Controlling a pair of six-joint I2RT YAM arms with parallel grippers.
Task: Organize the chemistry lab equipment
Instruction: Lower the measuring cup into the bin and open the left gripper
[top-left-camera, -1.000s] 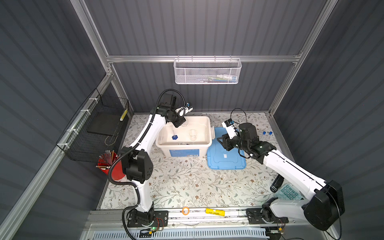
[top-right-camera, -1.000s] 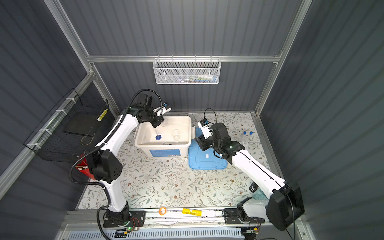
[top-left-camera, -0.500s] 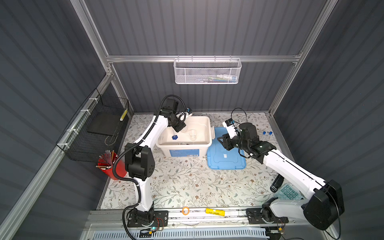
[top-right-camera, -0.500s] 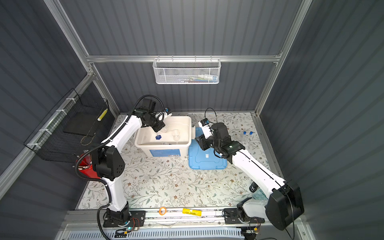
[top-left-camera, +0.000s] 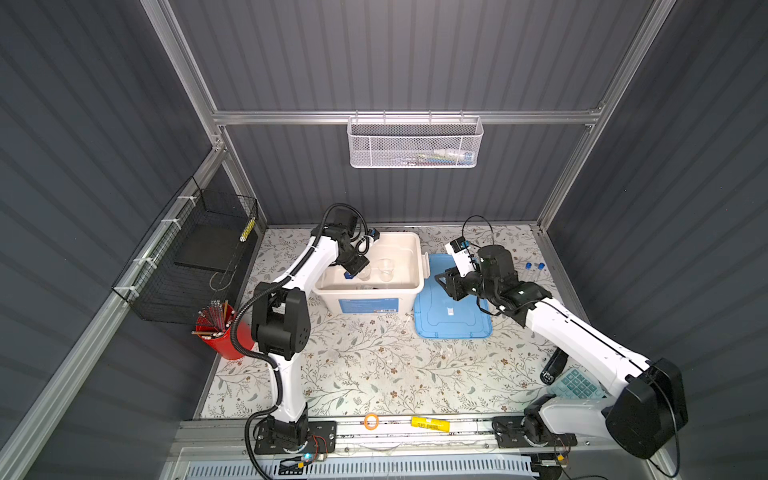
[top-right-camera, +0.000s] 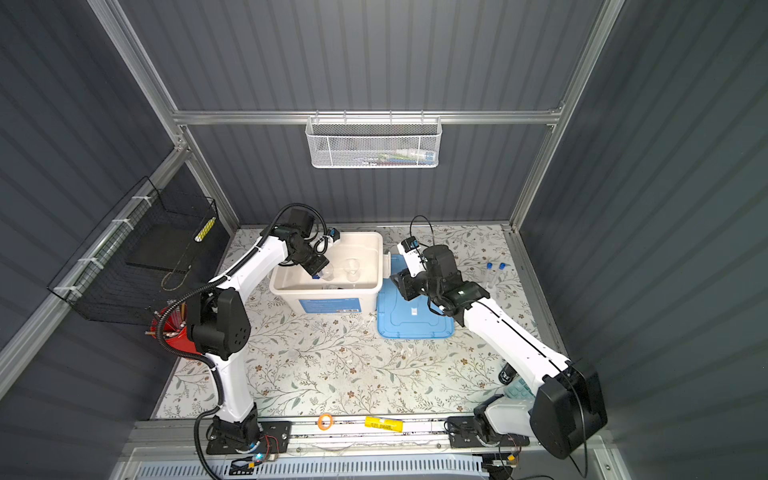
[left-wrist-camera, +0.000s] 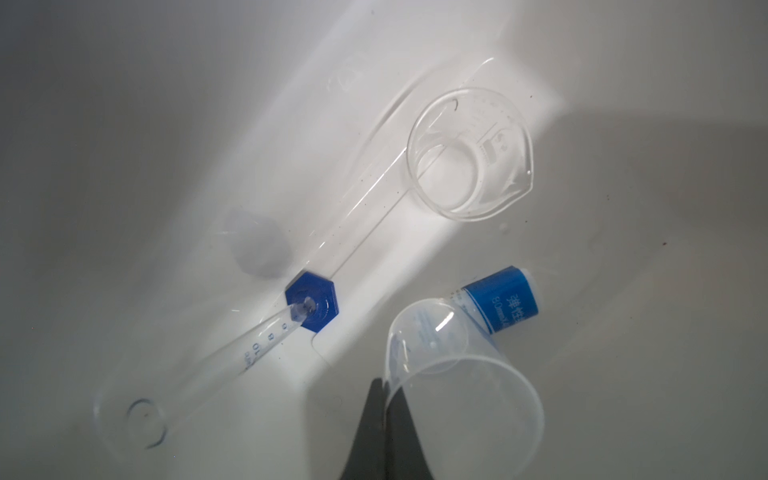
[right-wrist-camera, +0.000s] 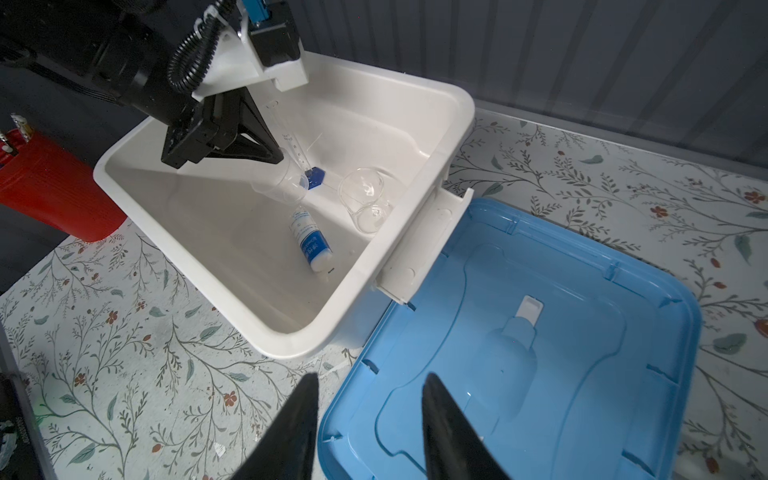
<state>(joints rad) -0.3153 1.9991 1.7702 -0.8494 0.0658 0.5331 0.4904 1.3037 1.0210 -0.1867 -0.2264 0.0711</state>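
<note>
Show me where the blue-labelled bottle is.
In the right wrist view, the bottle lies on its side on the white bin's floor, near the glass beaker.

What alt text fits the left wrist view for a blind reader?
The left end effector pinches the rim of a clear plastic cup inside a white bin. Nearby are a glass beaker, a blue-labelled bottle lying down and a cylinder on a blue hexagonal base.

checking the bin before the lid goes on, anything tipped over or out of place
The white blue-labelled bottle lies on its side on the floor of the white bin, while the cylinder near it stands upright. Two blue-capped tubes lie loose on the table, outside the bin.
</note>
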